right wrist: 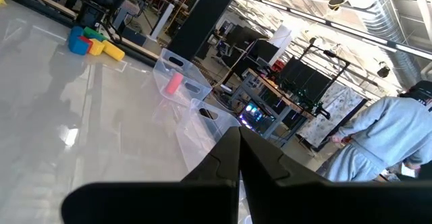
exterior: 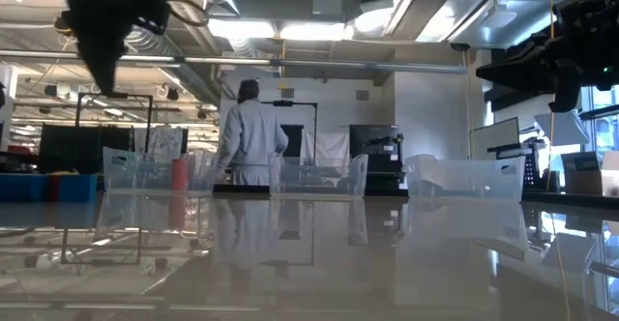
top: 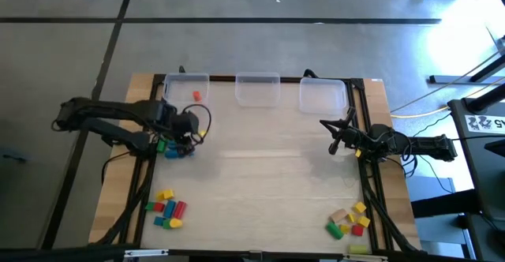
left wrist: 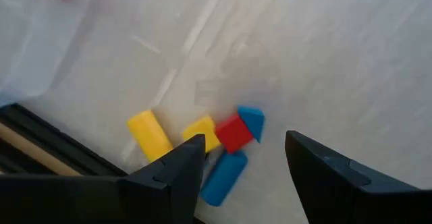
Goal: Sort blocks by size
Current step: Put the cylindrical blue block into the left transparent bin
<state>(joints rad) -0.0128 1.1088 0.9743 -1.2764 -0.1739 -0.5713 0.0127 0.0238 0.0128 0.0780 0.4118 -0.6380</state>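
My left gripper (top: 186, 133) (left wrist: 243, 164) is open and empty, above a small cluster of blocks (top: 172, 148) near the table's left edge. In the left wrist view this cluster holds a yellow cylinder (left wrist: 150, 135), a yellow block (left wrist: 202, 131), a red cube (left wrist: 233, 133), a blue wedge (left wrist: 254, 118) and a blue cylinder (left wrist: 223, 177), all lying on the table. One red block (top: 196, 95) (right wrist: 174, 83) lies in the far-left clear bin (top: 186, 79). My right gripper (top: 334, 139) (right wrist: 239, 145) is shut and empty above the table's right side.
Three clear bins stand along the far edge: the left one, a middle one (top: 258, 89) and a right one (top: 323, 96). Loose blocks lie in groups at the near left (top: 166, 207) and near right (top: 349, 221). A person (exterior: 250, 139) stands beyond the table.
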